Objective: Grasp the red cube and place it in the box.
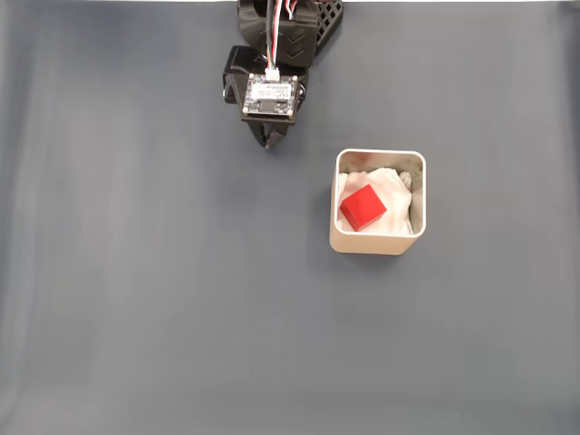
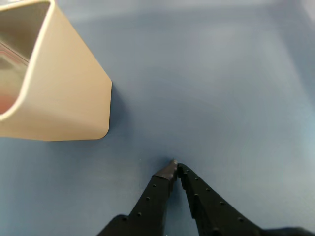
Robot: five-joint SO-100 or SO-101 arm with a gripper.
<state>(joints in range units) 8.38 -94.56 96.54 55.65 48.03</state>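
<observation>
A: A plain dark grey mat (image 1: 136, 299) is lying under everything. Where is your red cube (image 1: 362, 207)?

B: It's sitting in the box (image 1: 376, 243), on white padding (image 1: 399, 195), well off to your gripper (image 2: 175, 166)'s side.

A: Gripper?

B: Jaws are touching, empty. If you're regrasping: it looks light, rigid, matte; pinch opposite flat faces.

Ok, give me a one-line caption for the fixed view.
Small red cube resting on white padding inside the beige square box, black pincer empty and closed on the grey table.

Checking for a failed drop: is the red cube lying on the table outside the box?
No, the red cube rests inside the box.
</observation>
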